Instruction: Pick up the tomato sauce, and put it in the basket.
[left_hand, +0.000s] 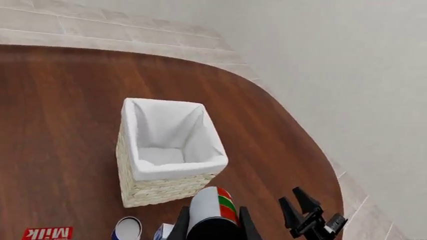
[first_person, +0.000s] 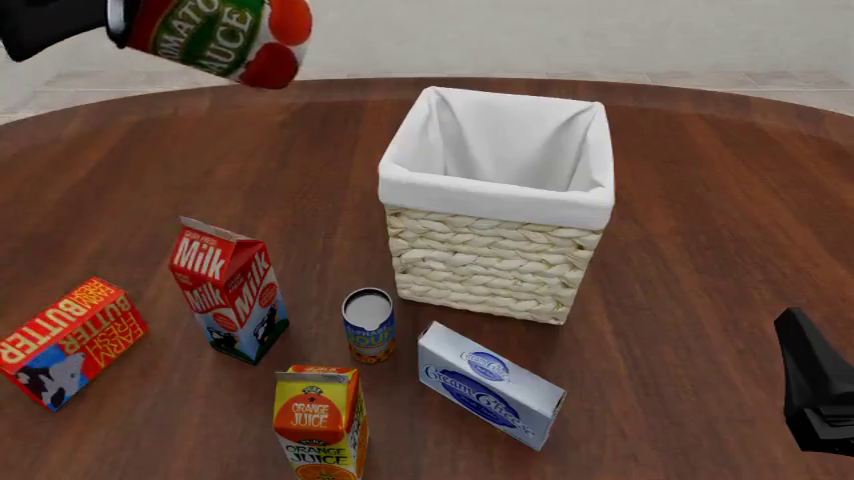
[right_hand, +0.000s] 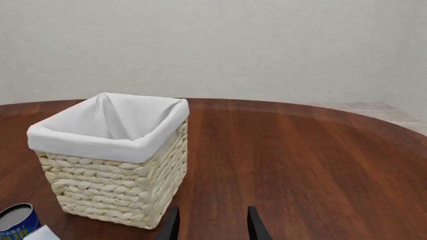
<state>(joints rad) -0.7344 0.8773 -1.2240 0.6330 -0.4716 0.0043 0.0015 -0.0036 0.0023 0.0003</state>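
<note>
Left gripper (left_hand: 213, 227) clamped the tomato sauce (first_person: 214, 35), raised at 10 o'clock from basket (first_person: 497, 255). Right gripper (right_hand: 212, 225) jaws parted, empty.

Both arms are matte black. The left gripper (left_hand: 212, 227) has two flat, dark fingers. The right gripper (right_hand: 211, 225) has two slim black fingers (right_hand: 171, 223) with smooth, slightly glossy surfaces.

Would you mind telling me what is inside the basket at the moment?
The basket shows only its white cloth liner, with nothing lying on the visible floor. The tomato sauce is clamped in the left end effector, above the table. The near inner wall is hidden in the front view.
</note>
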